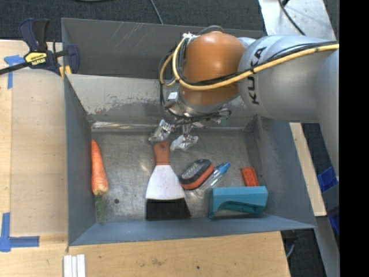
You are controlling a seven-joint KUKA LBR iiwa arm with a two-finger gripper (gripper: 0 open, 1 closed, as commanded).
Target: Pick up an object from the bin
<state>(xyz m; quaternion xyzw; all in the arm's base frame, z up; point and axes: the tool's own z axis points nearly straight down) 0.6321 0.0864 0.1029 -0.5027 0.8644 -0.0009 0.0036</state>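
Note:
My gripper (173, 136) hangs in the middle of the bin near the back wall, its two metal fingers spread apart and open. Just below the fingertips lies the reddish handle end of a hand brush (165, 184), which has a white body and black bristles pointing toward the front wall. The handle tip sits under the left finger; nothing is between the fingers. Right of the brush lies a black and orange oval thing (196, 173), touching the brush's white body.
A carrot (98, 167) lies along the left wall. A clear pen with a blue cap (217, 174), a small orange block (249, 176) and a teal block (237, 201) sit at the front right. The arm's orange dome looms over the back of the bin.

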